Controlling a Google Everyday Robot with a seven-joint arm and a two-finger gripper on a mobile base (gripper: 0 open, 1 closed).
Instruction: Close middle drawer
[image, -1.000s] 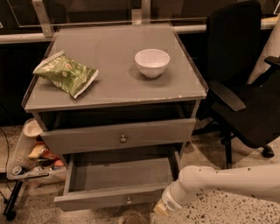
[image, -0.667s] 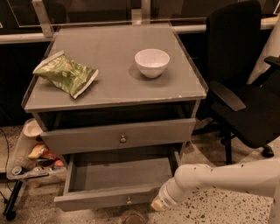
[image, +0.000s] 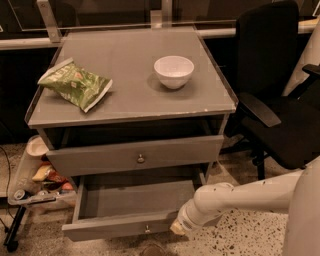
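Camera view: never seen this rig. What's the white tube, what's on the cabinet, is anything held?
There is only one picture, from a single camera looking down at the front of a grey cabinet.

The white tube coming in from the right is the robot's arm. Its grasping end, the pincer, sits low at the right end of the middle drawer front. That drawer is pulled out and bare inside. The job is to push it shut.

The upper drawer, with the bigger round knob, is closed.

On the cabinet top lie a green snack bag on the left and a white bowl further right. A black office chair stands to the right.

Nothing can be seen held in the pincer.
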